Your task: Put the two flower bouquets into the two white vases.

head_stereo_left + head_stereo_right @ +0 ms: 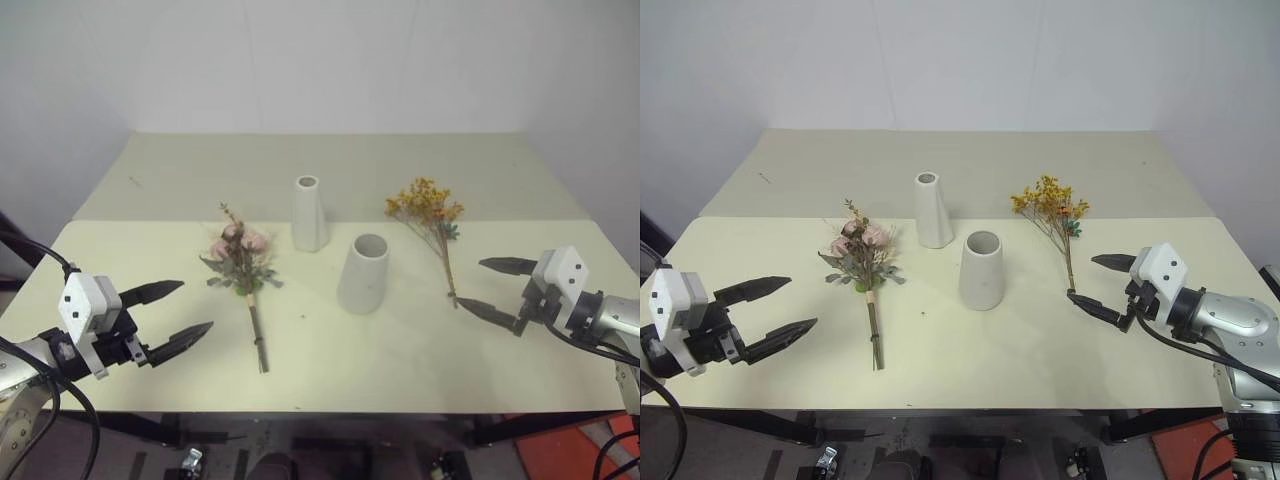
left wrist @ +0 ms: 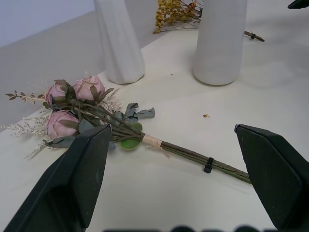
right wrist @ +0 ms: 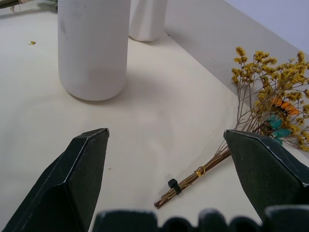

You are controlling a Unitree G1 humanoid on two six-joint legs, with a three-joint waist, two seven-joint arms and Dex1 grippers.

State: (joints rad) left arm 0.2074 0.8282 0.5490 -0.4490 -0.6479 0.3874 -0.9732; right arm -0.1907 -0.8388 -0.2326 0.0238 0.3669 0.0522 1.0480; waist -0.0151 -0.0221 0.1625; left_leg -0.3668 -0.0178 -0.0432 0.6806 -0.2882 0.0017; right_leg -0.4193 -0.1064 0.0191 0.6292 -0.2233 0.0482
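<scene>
A pink rose bouquet with green leaves lies flat on the table, left of centre, its stems pointing toward the front edge. The yellow-orange bouquet lies flat at the right, stem ends toward the front. Between them stand two white vases: a slim narrow-necked vase farther back and a wider cone vase nearer. My left gripper hovers open at the front left, a short way left of the rose stems. My right gripper is open just right of the yellow bouquet's stem ends. Neither holds anything.
The cream table is made of two joined tops with a seam across the middle; a white wall rises behind it. The floor under the front edge shows black frame parts and, at the right, an orange patch.
</scene>
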